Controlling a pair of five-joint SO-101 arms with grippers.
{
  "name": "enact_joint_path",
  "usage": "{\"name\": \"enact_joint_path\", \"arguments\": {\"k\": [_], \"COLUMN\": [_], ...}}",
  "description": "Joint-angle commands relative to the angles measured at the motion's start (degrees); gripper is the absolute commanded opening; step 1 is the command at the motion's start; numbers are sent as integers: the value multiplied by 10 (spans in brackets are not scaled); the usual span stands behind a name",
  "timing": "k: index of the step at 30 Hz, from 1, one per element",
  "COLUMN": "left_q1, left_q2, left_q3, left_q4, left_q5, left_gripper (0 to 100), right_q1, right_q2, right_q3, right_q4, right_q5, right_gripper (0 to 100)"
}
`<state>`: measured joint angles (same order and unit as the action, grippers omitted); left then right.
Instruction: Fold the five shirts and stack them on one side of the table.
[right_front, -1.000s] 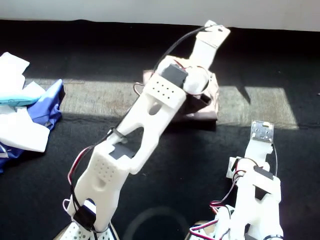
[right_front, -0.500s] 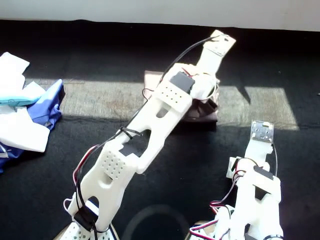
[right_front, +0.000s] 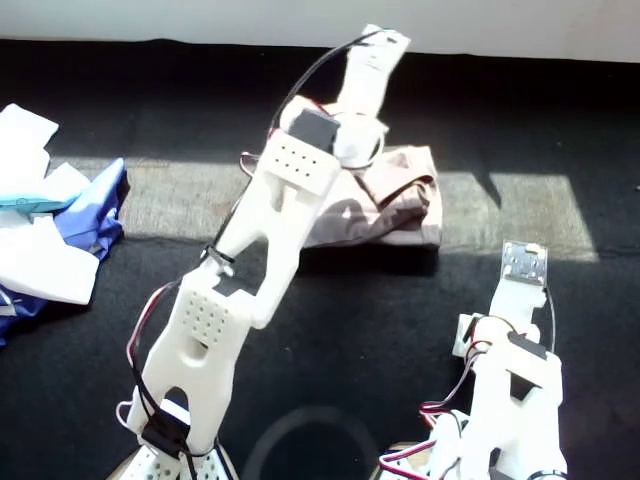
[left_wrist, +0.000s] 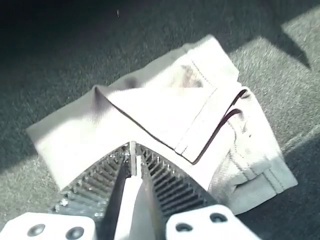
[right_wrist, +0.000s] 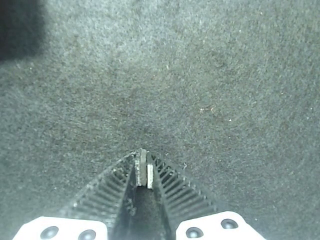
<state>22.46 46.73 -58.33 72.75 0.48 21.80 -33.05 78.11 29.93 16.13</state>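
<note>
A folded beige shirt (right_front: 385, 200) with dark trim lies on the sunlit strip in the middle of the table; its folded edges (left_wrist: 200, 125) are uneven on one side. My left arm (right_front: 290, 180) stretches out over the shirt's left part, and the left gripper (left_wrist: 133, 152) hangs just above the cloth, shut with nothing in it. A loose pile of white, blue and teal shirts (right_front: 50, 225) sits at the table's left edge. The right arm (right_front: 515, 370) stands at the near right, and the right gripper (right_wrist: 143, 172) is shut and empty above the bare black mat (right_wrist: 160, 75).
The black mat (right_front: 400, 310) covers the table, with a band of sunlight (right_front: 200, 195) across its middle. A white wall edge runs along the far side. Open mat lies between the two arms and to the right of the beige shirt.
My left arm has swung to the left and back off the beige shirt, uncovering it. The shirt now lies more in view. The right arm has not moved.
</note>
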Motion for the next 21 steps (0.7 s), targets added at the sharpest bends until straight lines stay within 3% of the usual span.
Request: {"name": "enact_joint_path", "arguments": {"k": [1,10,17,21], "left_q1": [12,70,143,143], "left_q2": [-4,-4,-6,-10], "left_q3": [60,162,160,133], "left_q4": [-21,-105,-106,-106], "left_q5": [9,11,11,11], "left_gripper": [9,9,9,9], "right_q1": [11,11,11,11], "right_q2": [5,5,5,5], "right_q3": [1,1,1,1], "right_q4": [-11,-11,-11,-11], "right_q5": [1,1,1,1], "right_gripper": [7,7,7,7]}}
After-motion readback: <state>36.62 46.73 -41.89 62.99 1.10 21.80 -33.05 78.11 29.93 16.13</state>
